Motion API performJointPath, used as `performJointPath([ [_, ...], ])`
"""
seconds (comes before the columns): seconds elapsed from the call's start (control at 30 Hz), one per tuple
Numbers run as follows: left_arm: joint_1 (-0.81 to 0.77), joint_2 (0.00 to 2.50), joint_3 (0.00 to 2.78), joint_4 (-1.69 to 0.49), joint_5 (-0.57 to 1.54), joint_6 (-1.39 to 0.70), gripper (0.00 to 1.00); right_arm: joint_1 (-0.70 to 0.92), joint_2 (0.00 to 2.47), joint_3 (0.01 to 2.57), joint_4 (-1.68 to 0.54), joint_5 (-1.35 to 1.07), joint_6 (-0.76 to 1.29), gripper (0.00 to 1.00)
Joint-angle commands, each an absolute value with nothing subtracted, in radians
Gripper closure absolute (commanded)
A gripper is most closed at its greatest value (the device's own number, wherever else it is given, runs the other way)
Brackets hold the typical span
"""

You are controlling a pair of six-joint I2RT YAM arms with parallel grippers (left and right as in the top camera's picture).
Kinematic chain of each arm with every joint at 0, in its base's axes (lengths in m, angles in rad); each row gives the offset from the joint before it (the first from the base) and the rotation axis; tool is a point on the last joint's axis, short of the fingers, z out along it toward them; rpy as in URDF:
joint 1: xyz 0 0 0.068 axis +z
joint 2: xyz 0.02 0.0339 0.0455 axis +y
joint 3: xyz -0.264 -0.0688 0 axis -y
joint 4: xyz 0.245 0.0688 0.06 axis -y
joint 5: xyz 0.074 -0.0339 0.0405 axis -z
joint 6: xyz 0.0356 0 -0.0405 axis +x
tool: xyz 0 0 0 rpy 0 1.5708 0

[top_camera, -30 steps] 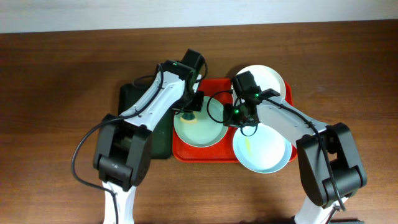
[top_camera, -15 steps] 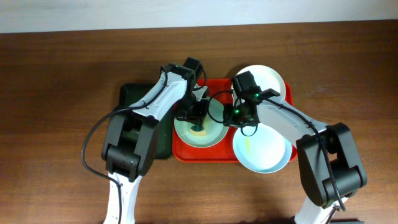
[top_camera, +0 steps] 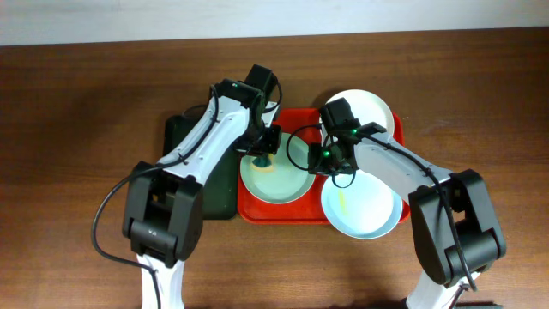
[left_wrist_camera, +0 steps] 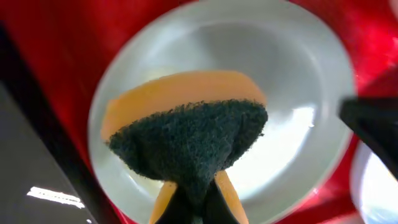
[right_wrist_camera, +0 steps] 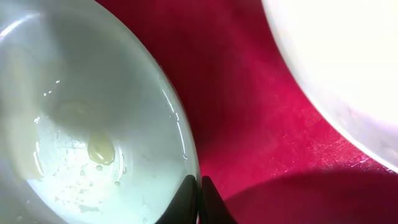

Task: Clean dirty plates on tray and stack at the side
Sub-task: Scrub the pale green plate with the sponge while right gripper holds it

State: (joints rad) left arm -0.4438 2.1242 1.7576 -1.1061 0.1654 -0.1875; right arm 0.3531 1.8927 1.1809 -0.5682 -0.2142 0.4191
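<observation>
The red tray (top_camera: 249,211) holds a mint-green plate (top_camera: 279,182) at its left. A white plate (top_camera: 371,106) sits at the tray's back right, and a pale plate (top_camera: 367,211) with a yellow smear at its front right. My left gripper (top_camera: 260,154) is shut on an orange sponge with a dark scouring face (left_wrist_camera: 186,134), which presses on the mint plate's (left_wrist_camera: 305,81) upper-left part. My right gripper (right_wrist_camera: 199,200) is shut on that plate's right rim (right_wrist_camera: 186,149). Droplets and a yellow blob show inside the plate. My right gripper also shows in the overhead view (top_camera: 321,158).
A narrower dark green tray (top_camera: 182,137) lies against the red tray's left side, under my left arm. Brown table surface surrounds both trays. The white plate's edge (right_wrist_camera: 336,62) lies close to the right of my right gripper.
My left gripper swept the sponge toward the mint plate's middle and back to its upper-left part. My right gripper kept its hold on the rim.
</observation>
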Motion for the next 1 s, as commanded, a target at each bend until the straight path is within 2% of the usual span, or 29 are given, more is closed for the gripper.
performJointPath([
  [0.0,-0.443,2.196,1.749,-1.087,0.100,-0.220,1.00,0.361,1.897,1.179,-0.562,-0.216,0.419,0.96],
  [0.3,-0.449,2.340,1.749,-1.100,0.153,-0.276,1.00,0.361,1.897,1.178,-0.562,-0.216,0.419,0.96],
  [0.47,-0.443,2.341,1.764,-1.091,0.458,-0.117,1.00,0.361,1.897,1.178,-0.565,-0.216,0.419,0.96],
  [0.53,-0.427,2.304,1.778,-1.093,0.495,-0.118,1.00,0.361,1.897,1.178,-0.565,-0.216,0.419,0.96],
  [0.67,-0.413,2.217,1.778,-1.093,0.479,-0.118,1.00,0.361,1.897,1.178,-0.566,-0.216,0.419,0.96],
  [0.8,-0.419,2.148,1.777,-1.094,0.329,-0.127,1.00,0.361,1.897,1.178,-0.566,-0.216,0.419,0.96],
  [0.9,-0.423,2.149,1.767,-1.104,0.192,-0.224,1.00,0.361,1.897,1.178,-0.566,-0.216,0.419,0.96],
  [0.97,-0.423,2.149,1.738,-1.079,0.167,-0.234,1.00,0.361,1.897,1.178,-0.566,-0.216,0.419,0.96],
])
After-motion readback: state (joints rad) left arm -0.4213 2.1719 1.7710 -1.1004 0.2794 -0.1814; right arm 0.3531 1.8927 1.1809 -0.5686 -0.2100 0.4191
